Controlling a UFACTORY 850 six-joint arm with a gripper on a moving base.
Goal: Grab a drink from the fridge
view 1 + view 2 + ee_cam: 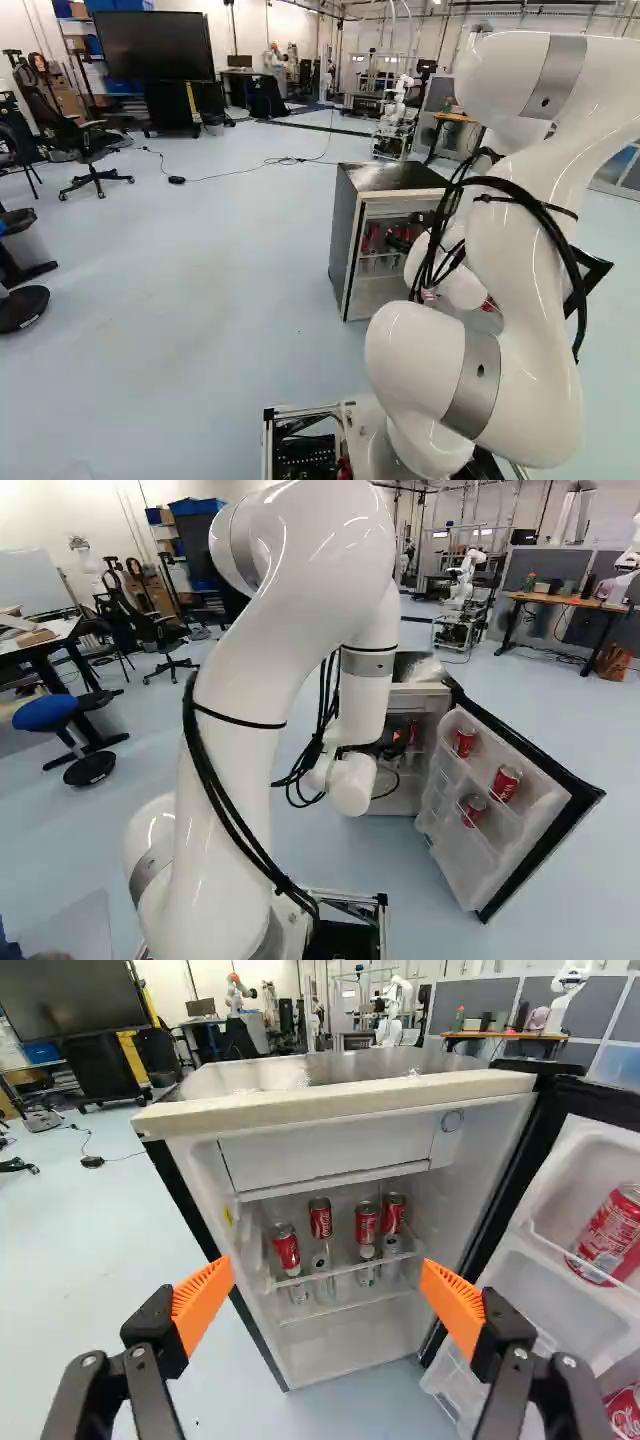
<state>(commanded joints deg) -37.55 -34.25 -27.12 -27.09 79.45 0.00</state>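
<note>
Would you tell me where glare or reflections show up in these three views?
Wrist view: the glossy top of the fridge mirrors the bright room. Left base view: that top shines too, and soft highlights lie on the white arm. Right base view: pale streaks run along the arm's upper curve.

Print appears on red cylindrical metal cans. In the wrist view, the large can point(610, 1235) in the upper rack of the open white-lined refrigerator door point(560, 1325) bears white script lettering and a pale panel of print too small to tell. The partly visible can point(625, 1412) lower in the door carries white script. Smaller white lettering marks the four cans point(320, 1218) inside the white-lined refrigerator point(340, 1345).
</note>
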